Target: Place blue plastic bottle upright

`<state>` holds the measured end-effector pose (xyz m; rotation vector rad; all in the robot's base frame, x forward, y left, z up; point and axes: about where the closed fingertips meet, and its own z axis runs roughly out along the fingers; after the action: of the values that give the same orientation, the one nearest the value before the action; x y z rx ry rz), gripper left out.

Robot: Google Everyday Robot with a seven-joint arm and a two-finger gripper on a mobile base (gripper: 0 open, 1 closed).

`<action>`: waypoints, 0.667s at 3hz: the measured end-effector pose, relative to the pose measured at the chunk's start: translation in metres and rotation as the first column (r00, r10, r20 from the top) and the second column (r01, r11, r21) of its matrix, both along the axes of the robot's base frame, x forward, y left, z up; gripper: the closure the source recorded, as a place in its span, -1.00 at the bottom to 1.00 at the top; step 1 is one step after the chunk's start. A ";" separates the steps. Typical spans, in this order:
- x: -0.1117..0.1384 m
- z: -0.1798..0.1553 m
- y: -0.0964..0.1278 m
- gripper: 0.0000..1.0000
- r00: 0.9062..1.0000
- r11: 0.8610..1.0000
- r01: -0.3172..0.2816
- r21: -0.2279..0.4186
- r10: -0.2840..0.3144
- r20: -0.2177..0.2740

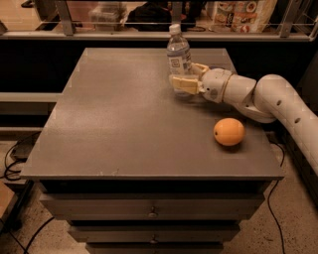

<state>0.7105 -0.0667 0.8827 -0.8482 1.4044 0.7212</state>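
Observation:
The blue plastic bottle is clear with a white cap and a pale label. It stands upright on the grey table, near the far edge and right of centre. My gripper reaches in from the right and sits around the bottle's lower part. One pale finger crosses in front of the bottle and the other lies behind it. The gripper is shut on the bottle, whose base rests on the tabletop. The white arm runs off to the right.
An orange lies on the table's right side, in front of the arm. Drawers sit under the tabletop. A railing and shelves with packaged goods stand behind the table. Cables lie on the floor at the left.

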 end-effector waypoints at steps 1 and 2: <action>0.000 0.000 0.000 0.73 1.000 1.000 0.000 0.000 0.000 0.000; 0.000 0.000 0.000 0.25 1.000 1.000 0.000 0.000 0.000 0.000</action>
<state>0.7105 -0.0668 0.8830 -0.8479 1.4045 0.7212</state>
